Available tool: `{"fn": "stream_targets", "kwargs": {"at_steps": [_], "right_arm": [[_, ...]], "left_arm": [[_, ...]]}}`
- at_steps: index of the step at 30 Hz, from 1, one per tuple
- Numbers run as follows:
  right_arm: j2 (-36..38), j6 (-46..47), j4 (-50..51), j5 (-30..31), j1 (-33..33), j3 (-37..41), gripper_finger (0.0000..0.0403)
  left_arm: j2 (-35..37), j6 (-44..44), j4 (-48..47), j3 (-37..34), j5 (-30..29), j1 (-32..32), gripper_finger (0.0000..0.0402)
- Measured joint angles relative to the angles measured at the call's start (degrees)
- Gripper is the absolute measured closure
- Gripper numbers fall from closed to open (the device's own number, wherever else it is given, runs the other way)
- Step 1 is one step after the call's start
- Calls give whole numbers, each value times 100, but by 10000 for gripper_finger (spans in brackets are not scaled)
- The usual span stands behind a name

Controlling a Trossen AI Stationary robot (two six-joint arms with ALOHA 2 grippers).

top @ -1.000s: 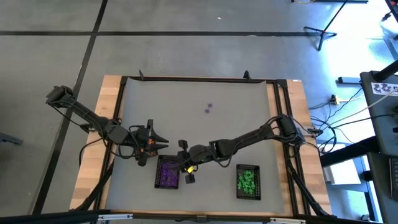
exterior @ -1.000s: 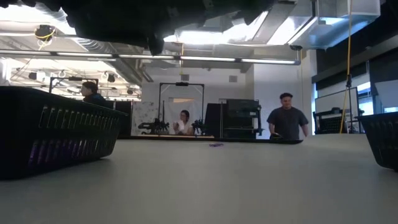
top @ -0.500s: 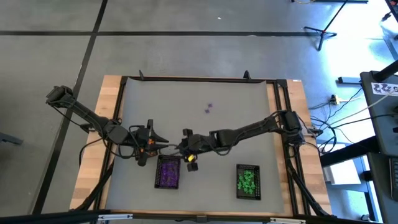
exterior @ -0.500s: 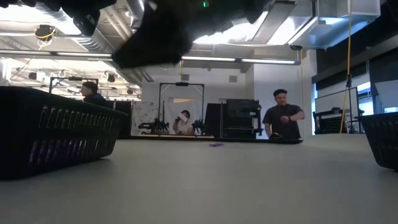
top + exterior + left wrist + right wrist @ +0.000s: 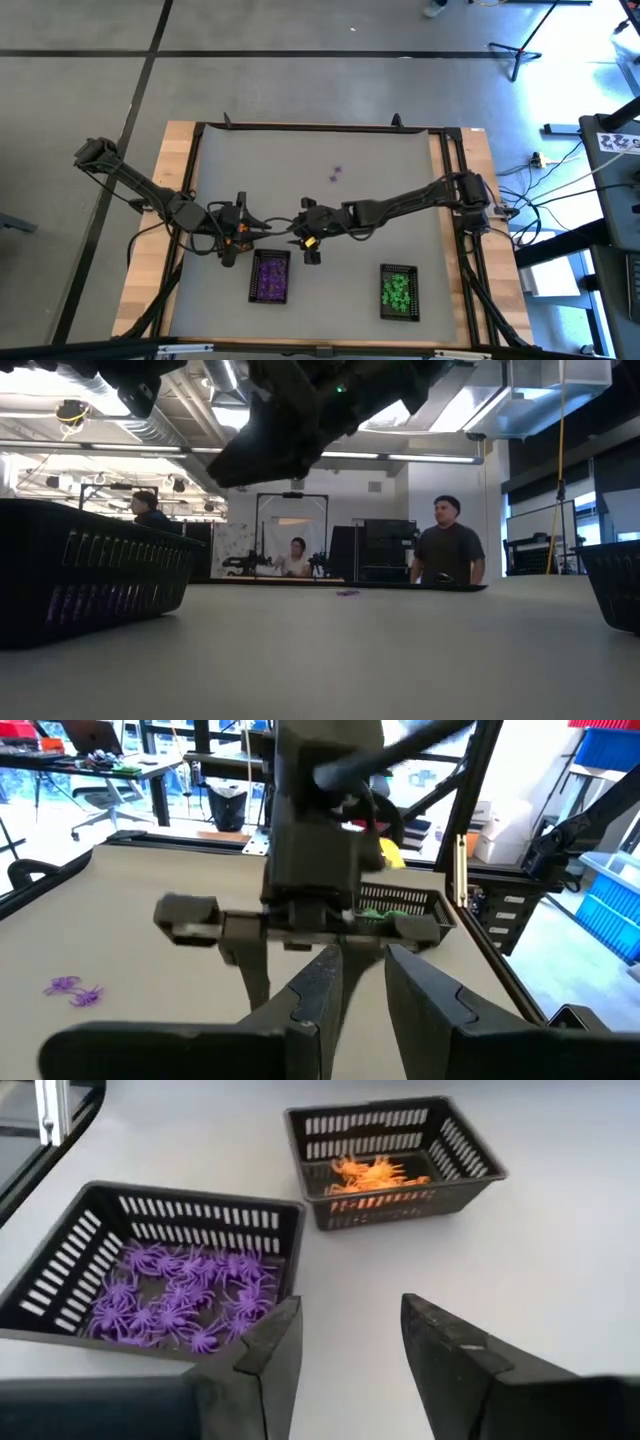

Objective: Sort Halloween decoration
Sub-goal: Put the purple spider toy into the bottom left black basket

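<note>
The Halloween decoration is tiny plastic spiders. Purple ones (image 5: 170,1295) lie in a black mesh tray (image 5: 270,277), green ones in a tray (image 5: 399,292) at the near right, and orange ones (image 5: 375,1175) in a third tray (image 5: 390,1140). Two loose purple spiders (image 5: 336,173) lie on the mat toward the far edge. My right gripper (image 5: 345,1310) hangs open over bare mat just beyond the purple tray's right far corner, with nothing between its fingers. My left gripper (image 5: 362,970) waits open at the left, level, facing the right gripper.
A black frame edges the grey mat (image 5: 400,160), with wooden strips outside it. Bare mat lies between the trays and the loose spiders. In the low view, tray walls (image 5: 90,570) stand at both sides and people stand in the room behind.
My right gripper has drawn back from above the purple tray's right edge toward the table's far edge, and its fingers now tip less steeply downward. The trays and the loose spiders lie as before.
</note>
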State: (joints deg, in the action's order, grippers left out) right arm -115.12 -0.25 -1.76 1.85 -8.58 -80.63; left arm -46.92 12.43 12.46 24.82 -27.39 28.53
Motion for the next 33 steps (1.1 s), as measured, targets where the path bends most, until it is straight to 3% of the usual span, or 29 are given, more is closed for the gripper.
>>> {"fn": "stream_targets", "kwargs": {"at_steps": [7, 14, 21, 25, 29, 33], "right_arm": [[585, 45, -491, 123, 2, 712, 233], [1452, 108, -1460, 471, 103, 1975, 233], [1967, 438, -1687, 2181, 544, 3125, 233], [1990, 915, -1517, 2901, 922, 3368, 233], [1966, 1450, -1237, 2515, 1522, 3374, 233], [1965, 1852, -1223, 1252, 2257, 3370, 233]], "left_arm": [[0, 0, 1, 0, 2, -2, 327], [0, 0, -10, 0, 1, 1, 327], [0, 0, -1, 0, 2, 1, 327], [0, 0, -21, -2, 2, 1, 327], [0, 0, -4, -1, 2, 1, 327], [2, 0, -2, -1, 2, 1, 327]]}}
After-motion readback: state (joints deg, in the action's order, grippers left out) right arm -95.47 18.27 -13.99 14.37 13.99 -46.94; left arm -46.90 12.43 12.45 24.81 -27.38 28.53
